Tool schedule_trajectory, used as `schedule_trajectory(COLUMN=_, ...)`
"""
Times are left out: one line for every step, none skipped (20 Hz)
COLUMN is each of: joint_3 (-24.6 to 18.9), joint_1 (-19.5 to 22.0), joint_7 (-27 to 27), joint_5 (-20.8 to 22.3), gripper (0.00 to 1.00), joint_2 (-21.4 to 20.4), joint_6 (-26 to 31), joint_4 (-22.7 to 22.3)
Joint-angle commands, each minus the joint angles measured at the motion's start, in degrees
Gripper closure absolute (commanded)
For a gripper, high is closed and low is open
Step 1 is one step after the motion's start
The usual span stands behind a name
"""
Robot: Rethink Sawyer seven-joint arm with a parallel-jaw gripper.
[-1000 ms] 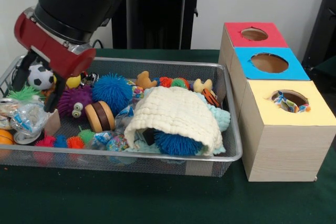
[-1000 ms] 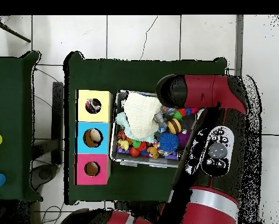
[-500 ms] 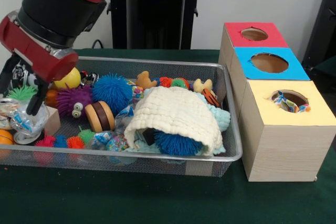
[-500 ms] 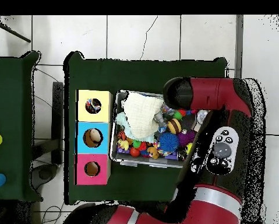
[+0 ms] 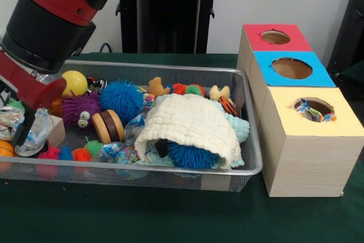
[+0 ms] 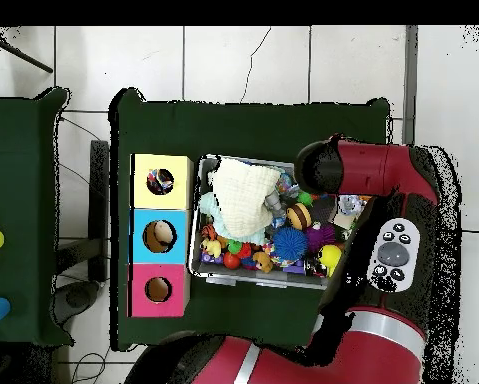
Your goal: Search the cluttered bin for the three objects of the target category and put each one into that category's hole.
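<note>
Front view: fingers touch crinkly wrappers (bin's left end).

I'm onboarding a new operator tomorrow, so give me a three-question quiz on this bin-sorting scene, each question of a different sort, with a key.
1. True or false: the cream cloth lies partly over a blue spiky ball.
2. Multiple choice: which box has something colourful showing in its hole? A) red box B) blue box C) yellow box
3. Fill in: in the front view, the gripper is at the ____ end of the wire bin.

Key: 1 true; 2 C; 3 left.
</note>
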State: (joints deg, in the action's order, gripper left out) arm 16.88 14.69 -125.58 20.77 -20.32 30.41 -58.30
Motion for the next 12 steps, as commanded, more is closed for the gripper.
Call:
schedule_trajectory(joint_3=-3.24, joint_1=1.02, joint_7=-8.58, joint_5=-1.92, gripper=0.00, joint_2=3.55, joint_6=-2.71, joint_4=-6.29)
schedule_trajectory(joint_3=-3.66, joint_1=1.39, joint_7=-8.04, joint_5=-2.27, gripper=0.00, joint_2=3.65, joint_6=-2.78, joint_4=-6.47)
schedule_trajectory(joint_3=-3.73, joint_1=1.52, joint_7=-7.90, joint_5=-2.48, gripper=0.00, joint_2=3.72, joint_6=-3.02, joint_4=-6.66)
schedule_trajectory(joint_3=-3.63, joint_1=1.53, joint_7=-8.08, joint_5=-2.62, gripper=0.00, joint_2=3.98, joint_6=-3.51, joint_4=-6.80)
schedule_trajectory(joint_3=-3.52, joint_1=1.50, joint_7=-8.26, joint_5=-2.77, gripper=0.00, joint_2=4.19, joint_6=-3.73, joint_4=-6.92)
schedule_trajectory(joint_3=-3.42, joint_1=1.47, joint_7=-8.44, joint_5=-2.91, gripper=0.00, joint_2=4.40, joint_6=-3.95, joint_4=-7.05)
schedule_trajectory(joint_3=-3.42, joint_1=1.48, joint_7=-8.32, joint_5=-2.99, gripper=0.00, joint_2=4.59, joint_6=-3.93, joint_4=-7.01)
schedule_trajectory(joint_3=-3.72, joint_1=1.70, joint_7=-7.81, joint_5=-3.19, gripper=0.00, joint_2=4.80, joint_6=-3.31, joint_4=-7.14)
schedule_trajectory(joint_3=-3.68, joint_1=1.70, joint_7=-7.73, joint_5=-3.28, gripper=0.00, joint_2=4.85, joint_6=-2.99, joint_4=-7.44)
schedule_trajectory(joint_3=-3.64, joint_1=1.71, joint_7=-7.66, joint_5=-3.37, gripper=0.00, joint_2=4.89, joint_6=-2.68, joint_4=-7.73)
schedule_trajectory(joint_3=-3.55, joint_1=1.70, joint_7=-7.73, joint_5=-3.41, gripper=0.00, joint_2=4.93, joint_6=-2.76, joint_4=-7.93)
schedule_trajectory(joint_3=-3.88, joint_1=1.95, joint_7=-7.12, joint_5=-3.62, gripper=0.00, joint_2=4.86, joint_6=-2.18, joint_4=-8.25)
